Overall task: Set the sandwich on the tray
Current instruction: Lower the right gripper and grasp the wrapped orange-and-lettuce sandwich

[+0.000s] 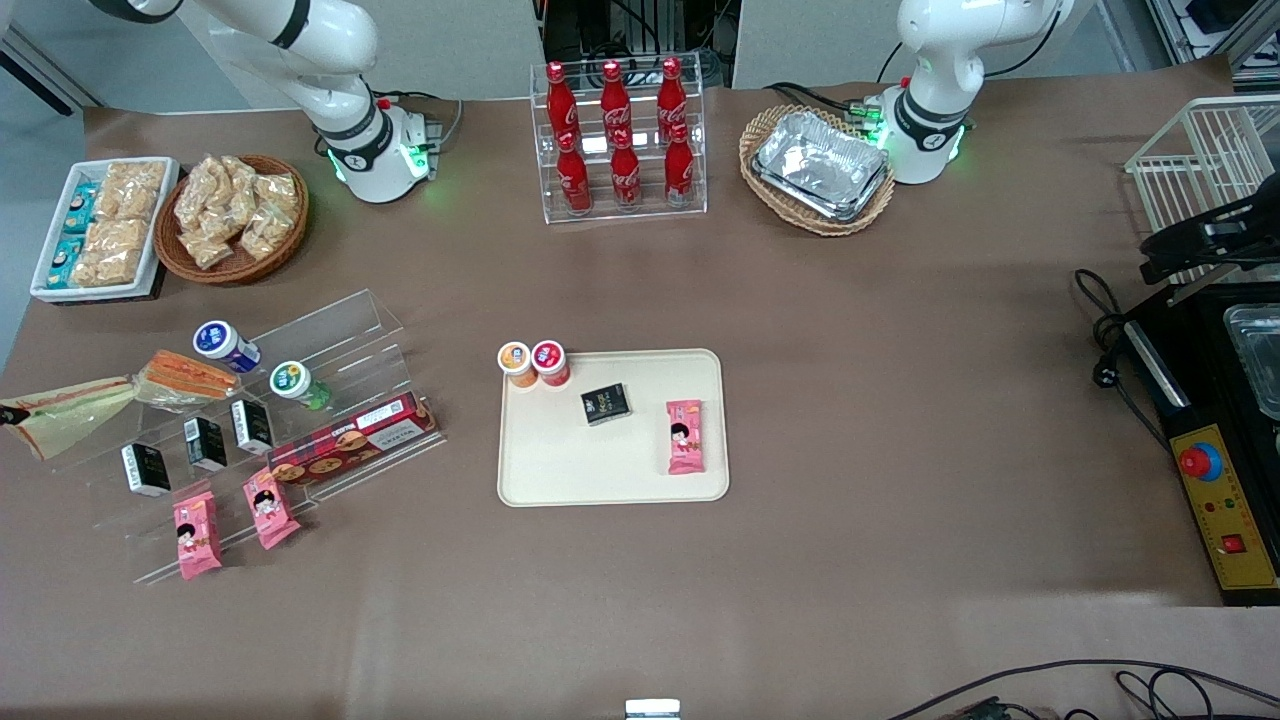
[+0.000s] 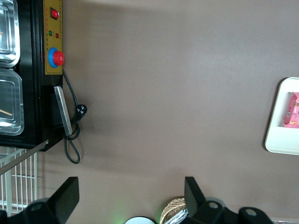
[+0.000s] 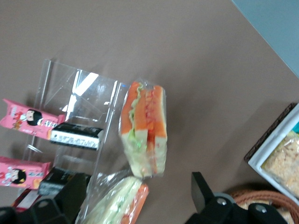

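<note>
The sandwich (image 1: 62, 415), a pale wedge in clear wrap, lies on the table toward the working arm's end, beside the clear acrylic shelf. In the right wrist view its end (image 3: 119, 203) shows between my fingertips (image 3: 65, 196), lower than them. The smaller orange-faced sandwich (image 1: 185, 377) lies beside it, also in the wrist view (image 3: 145, 133). My right gripper (image 3: 135, 200) is open and empty, hanging above the two sandwiches; it is out of the front view. The cream tray (image 1: 600, 470) lies in the middle of the table, and its edge shows in the left wrist view (image 2: 280, 135).
The tray carries a black packet (image 1: 606, 403), a pink snack (image 1: 685, 436) and two small cups (image 1: 534, 362). The acrylic shelf (image 1: 330, 330) holds cups, black packets, pink snacks and a biscuit box. Snack basket (image 1: 235, 215), white bin (image 1: 100, 225), cola rack (image 1: 620, 140), foil trays (image 1: 820, 165).
</note>
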